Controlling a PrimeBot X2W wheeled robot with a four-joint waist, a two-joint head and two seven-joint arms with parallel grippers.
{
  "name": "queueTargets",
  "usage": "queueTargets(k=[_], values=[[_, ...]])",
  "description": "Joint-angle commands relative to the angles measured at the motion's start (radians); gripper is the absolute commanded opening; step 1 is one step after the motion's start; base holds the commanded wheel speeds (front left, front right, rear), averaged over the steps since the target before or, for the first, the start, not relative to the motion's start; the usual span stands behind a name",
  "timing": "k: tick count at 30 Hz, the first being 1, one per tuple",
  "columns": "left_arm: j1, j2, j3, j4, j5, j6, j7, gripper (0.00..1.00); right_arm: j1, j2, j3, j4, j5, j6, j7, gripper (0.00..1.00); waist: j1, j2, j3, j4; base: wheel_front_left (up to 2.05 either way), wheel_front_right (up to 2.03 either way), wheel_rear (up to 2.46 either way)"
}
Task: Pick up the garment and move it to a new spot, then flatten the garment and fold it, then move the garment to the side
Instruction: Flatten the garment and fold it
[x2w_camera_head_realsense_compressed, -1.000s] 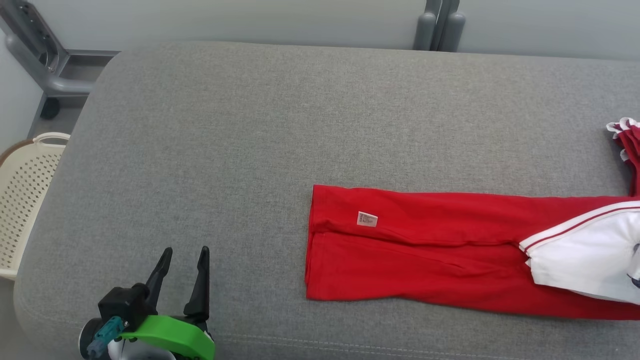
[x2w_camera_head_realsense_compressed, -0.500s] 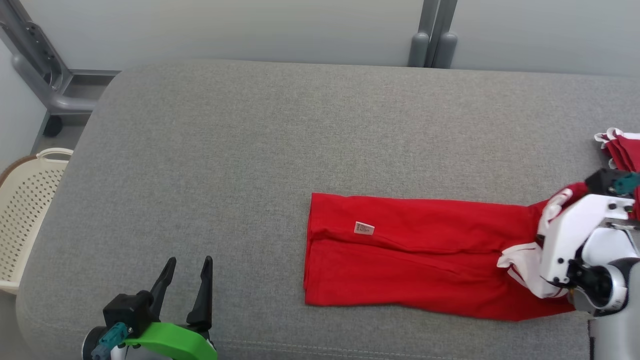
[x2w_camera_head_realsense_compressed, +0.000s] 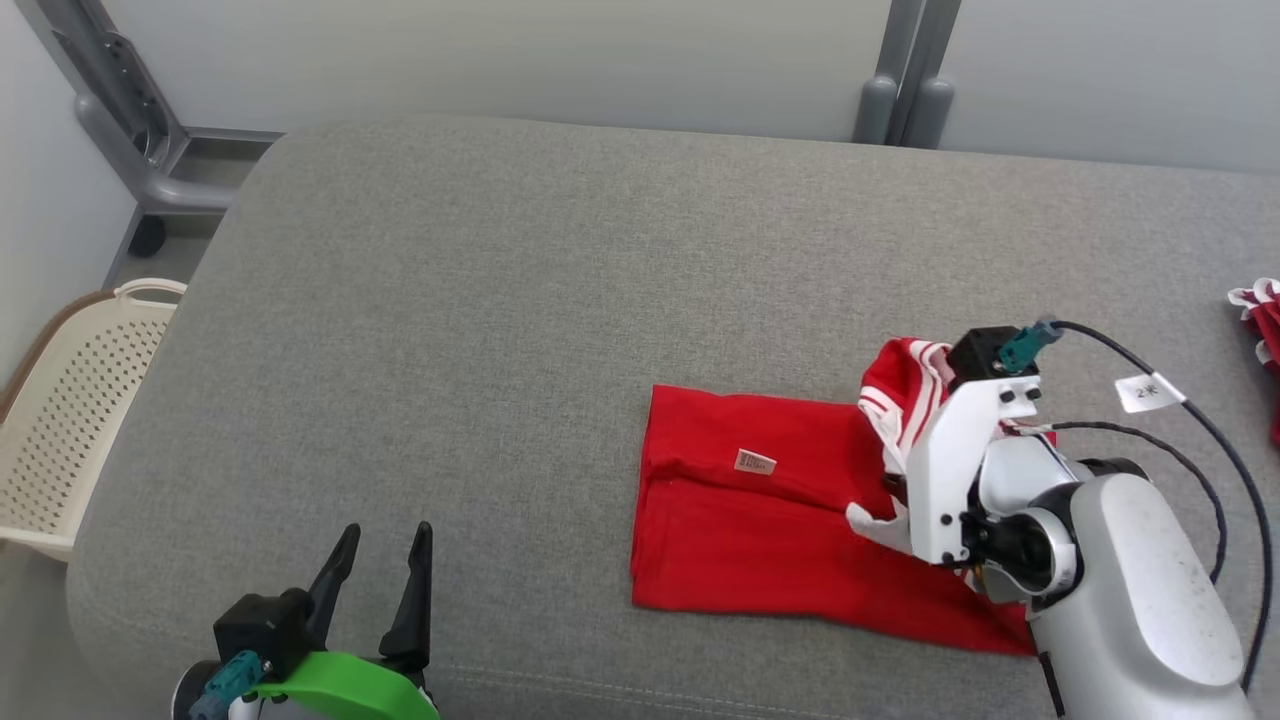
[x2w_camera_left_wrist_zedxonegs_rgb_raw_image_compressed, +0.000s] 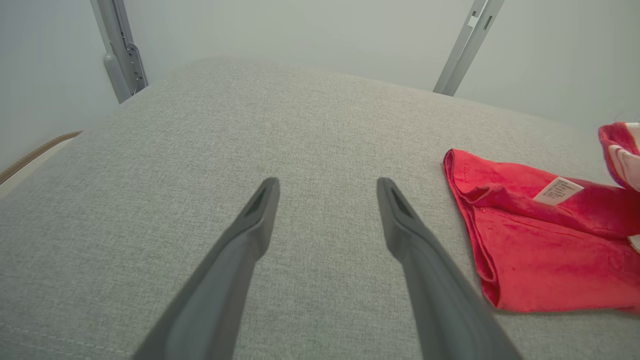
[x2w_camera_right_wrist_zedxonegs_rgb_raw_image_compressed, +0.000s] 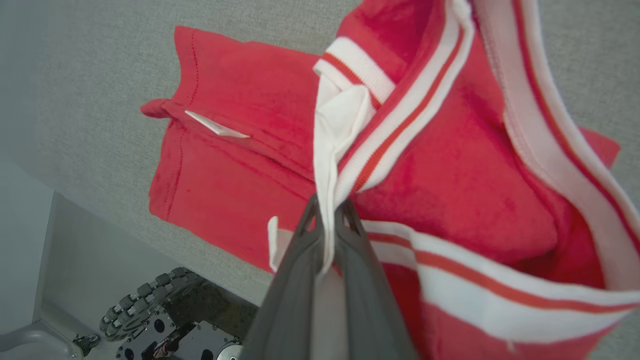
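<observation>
Red garment (x2w_camera_head_realsense_compressed: 745, 540) on the grey cushion (x2w_camera_head_realsense_compressed: 500, 300), right of middle in the head view and near the front edge. Lies flat at the left end, in two layers, with a small white label (x2w_camera_head_realsense_compressed: 754, 461) on the upper half. Rises at the right end into a bunched fold of red fabric and white striped trim, held up off the flat part. Pinched there by the right gripper (x2w_camera_right_wrist_zedxonegs_rgb_raw_image_compressed: 327, 212): fingers almost together on a white strip of the garment, seen close in the right wrist view, with striped trim draped beside them. In the head view, white wrist and pale right arm (x2w_camera_head_realsense_compressed: 1130, 580) over the garment's right part, black cables (x2w_camera_head_realsense_compressed: 1200, 450) looping off behind.

At the lower left, the left gripper (x2w_camera_head_realsense_compressed: 385, 535), well apart from the garment, over bare cushion by the front edge; fingers spread wide, holding nothing. Same wide gap in the left wrist view, the garment's hem off to the right.

Further out: a second red-and-white cloth (x2w_camera_head_realsense_compressed: 1262, 320) at the cushion's right edge, a cream basket (x2w_camera_head_realsense_compressed: 70, 400) beside the left end, lower down, and grey posts (x2w_camera_head_realsense_compressed: 905, 100) behind against a pale wall (x2w_camera_head_realsense_compressed: 500, 50).
</observation>
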Motion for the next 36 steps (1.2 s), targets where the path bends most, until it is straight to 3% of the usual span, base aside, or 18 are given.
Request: queueTargets(k=[1, 17, 31, 32, 33, 36], values=[[-0.006, 0.001, 0.0, 0.001, -0.005, -0.004, -0.003, 1.0, -0.024, -0.001, 0.023, 0.021, 0.009, 0.0, -0.012, 0.0, 0.0, 0.0, 0.008, 0.01, 0.0, 0.0, 0.0], [-0.026, -0.018, -0.016, 0.023, -0.009, -0.006, -0.011, 1.0, -0.163, -0.002, 0.271, 0.229, 0.113, 0.0, -0.082, 0.0, 0.0, 0.0, 0.023, 0.065, 0.0, 0.0, 0.0], [-0.038, -0.025, -0.017, 0.034, -0.007, -0.008, -0.017, 1.0, -0.209, 0.0, 0.381, 0.308, 0.163, 0.0, -0.126, 0.0, 0.0, 0.0, 0.037, 0.082, 0.0, 0.0, 0.0], [-0.039, -0.025, -0.016, 0.035, -0.007, -0.009, -0.017, 1.0, -0.21, 0.0, 0.391, 0.306, 0.172, 0.0, -0.132, 0.88, 0.0, 0.0, 0.037, 0.082, 0.0, 0.0, 0.0], [-0.04, -0.025, -0.016, 0.035, -0.008, -0.009, -0.017, 1.0, -0.21, -0.002, 0.393, 0.304, 0.184, 0.0, -0.14, 1.0, 0.0, 0.0, 0.037, 0.081, 0.0, 0.0, 0.0], [-0.042, -0.023, -0.014, 0.039, -0.009, -0.01, -0.018, 1.0, -0.218, -0.002, 0.407, 0.292, 0.226, 0.0, -0.16, 1.0, 0.0, 0.0, 0.033, 0.077, 0.0, 0.0, 0.0]])
